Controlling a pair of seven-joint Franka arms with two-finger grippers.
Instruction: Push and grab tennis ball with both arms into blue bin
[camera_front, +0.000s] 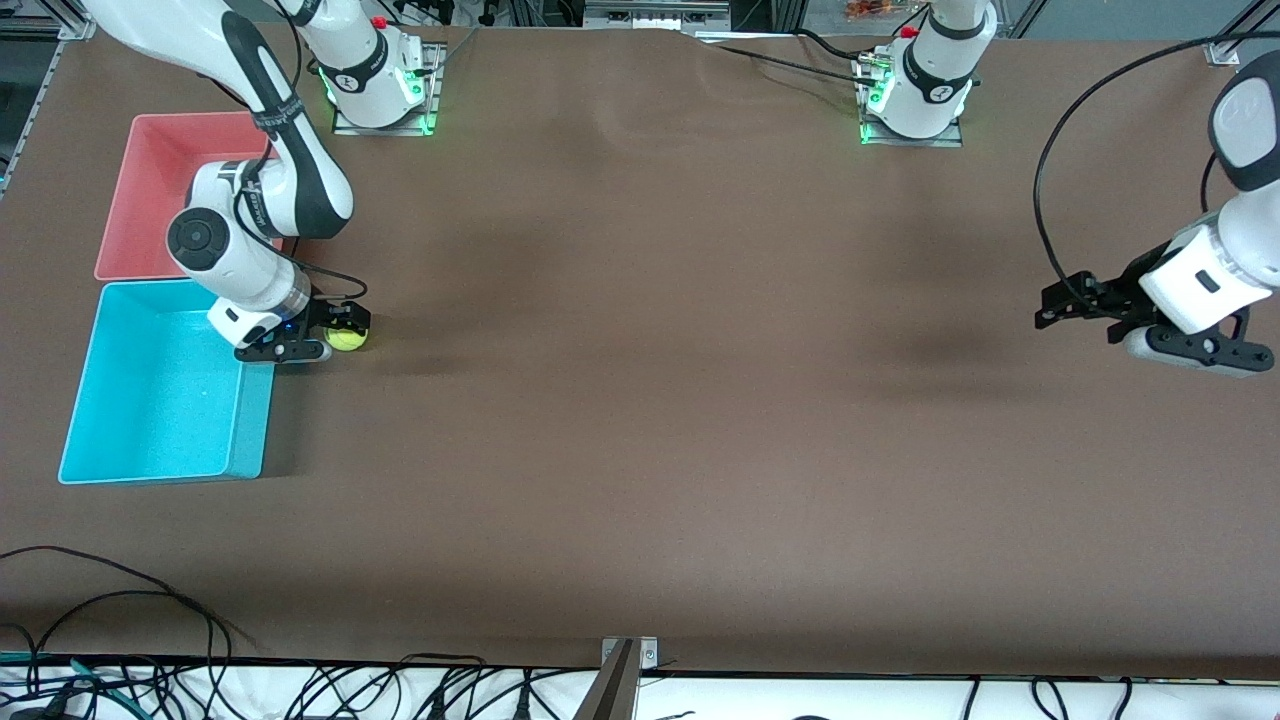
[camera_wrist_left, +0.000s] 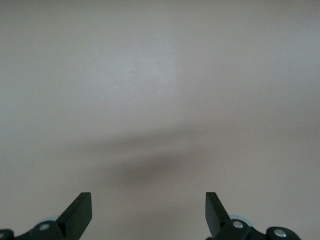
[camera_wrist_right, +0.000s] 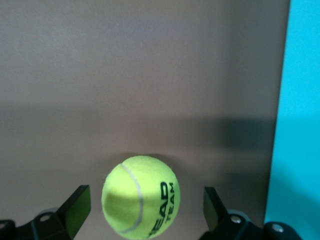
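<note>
Robotics lab, by the look of it. Two white arms (camera_front: 260, 150) bolted on metal base plates (camera_front: 385, 120) to a broad brown-covered table (camera_front: 650, 400). Loose black cables (camera_front: 300, 690) trail along the near edge. Aluminium framing, probably rig struts, shows at the corners (camera_front: 1225, 45).

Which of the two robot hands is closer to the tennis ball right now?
The right gripper: the tennis ball sits between its open fingers, beside the blue bin. The left gripper waits, open, at the table's other end.
</note>
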